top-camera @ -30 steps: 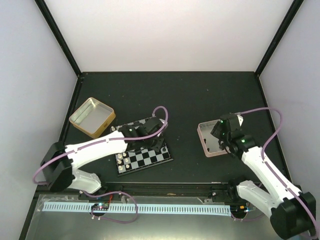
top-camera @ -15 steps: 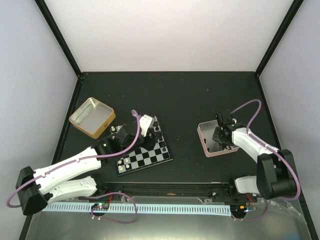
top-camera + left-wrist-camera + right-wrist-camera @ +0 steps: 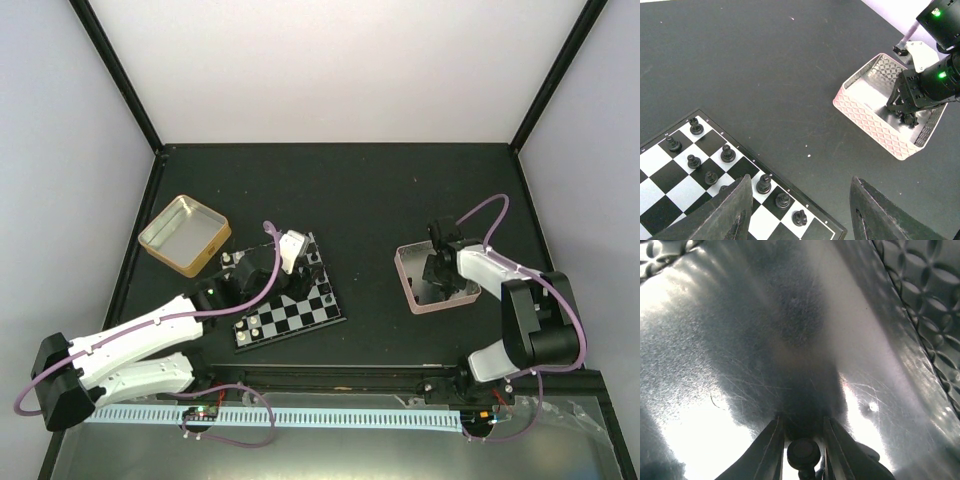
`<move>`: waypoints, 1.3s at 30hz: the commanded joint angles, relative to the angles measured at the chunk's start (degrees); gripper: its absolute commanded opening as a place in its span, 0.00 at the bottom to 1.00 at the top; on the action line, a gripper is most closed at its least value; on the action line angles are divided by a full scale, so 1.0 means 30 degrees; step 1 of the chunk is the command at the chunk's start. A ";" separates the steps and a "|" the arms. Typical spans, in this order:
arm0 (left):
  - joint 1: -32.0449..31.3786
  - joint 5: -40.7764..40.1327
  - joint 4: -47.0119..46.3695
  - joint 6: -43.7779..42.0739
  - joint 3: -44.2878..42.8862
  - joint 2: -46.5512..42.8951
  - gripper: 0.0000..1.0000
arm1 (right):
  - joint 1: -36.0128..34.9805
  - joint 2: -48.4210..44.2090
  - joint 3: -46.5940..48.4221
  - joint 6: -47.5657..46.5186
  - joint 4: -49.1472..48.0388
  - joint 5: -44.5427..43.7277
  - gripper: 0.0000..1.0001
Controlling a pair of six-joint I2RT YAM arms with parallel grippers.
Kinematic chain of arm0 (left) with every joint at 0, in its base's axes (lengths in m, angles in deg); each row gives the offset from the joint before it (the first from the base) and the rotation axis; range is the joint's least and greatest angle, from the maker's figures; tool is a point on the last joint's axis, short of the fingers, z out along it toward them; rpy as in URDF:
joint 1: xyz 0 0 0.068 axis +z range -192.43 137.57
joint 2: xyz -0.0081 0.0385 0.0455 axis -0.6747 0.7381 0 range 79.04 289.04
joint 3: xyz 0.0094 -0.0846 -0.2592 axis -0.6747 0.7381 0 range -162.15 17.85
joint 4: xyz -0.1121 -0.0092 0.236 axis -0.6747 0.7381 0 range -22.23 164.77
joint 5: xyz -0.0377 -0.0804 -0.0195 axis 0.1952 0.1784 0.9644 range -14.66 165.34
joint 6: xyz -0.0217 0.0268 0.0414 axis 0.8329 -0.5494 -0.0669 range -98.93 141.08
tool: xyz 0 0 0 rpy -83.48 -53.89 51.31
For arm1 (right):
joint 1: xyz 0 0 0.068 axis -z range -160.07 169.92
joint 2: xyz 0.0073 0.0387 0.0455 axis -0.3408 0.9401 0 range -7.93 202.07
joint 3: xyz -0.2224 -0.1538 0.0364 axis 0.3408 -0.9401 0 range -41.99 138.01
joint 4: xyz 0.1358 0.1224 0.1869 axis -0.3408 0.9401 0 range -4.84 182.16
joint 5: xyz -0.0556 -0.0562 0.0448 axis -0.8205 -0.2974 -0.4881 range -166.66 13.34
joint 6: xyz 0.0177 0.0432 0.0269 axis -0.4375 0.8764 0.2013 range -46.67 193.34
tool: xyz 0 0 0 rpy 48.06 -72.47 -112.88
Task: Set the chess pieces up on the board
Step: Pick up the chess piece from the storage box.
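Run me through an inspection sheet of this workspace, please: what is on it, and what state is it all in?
Surface: dark matt table.
Job's things: chessboard with black pieces standing along one edge; another black piece is in the pink tin.
Clutter: gold tin, open, left of the board.
Grippers: left jaws open and empty above the board's edge; right jaws down inside the pink tin, either side of that black piece, grip unclear.
Cables: purple cables loop along both arms; no snag seen.
Surroundings: white walls, black frame.
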 commanded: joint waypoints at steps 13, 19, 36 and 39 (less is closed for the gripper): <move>0.0114 0.0221 -0.0464 -0.0109 -0.0095 -0.0100 0.54 | 0.0843 0.0415 -0.0281 -0.0614 -0.0178 0.1421 0.26; 0.0114 0.0213 -0.0616 -0.0116 -0.0118 0.0019 0.55 | 0.0817 0.0118 -0.0491 -0.0564 0.0354 0.1823 0.32; 0.0137 0.0180 -0.0623 0.0061 -0.0241 0.0089 0.59 | 0.0810 -0.1972 -0.0808 0.0823 -0.1223 0.3128 0.14; 0.0143 -0.0029 -0.0734 0.0314 -0.0164 -0.0034 0.62 | 0.0798 -0.4064 -0.0955 0.2308 -0.2314 0.5284 0.14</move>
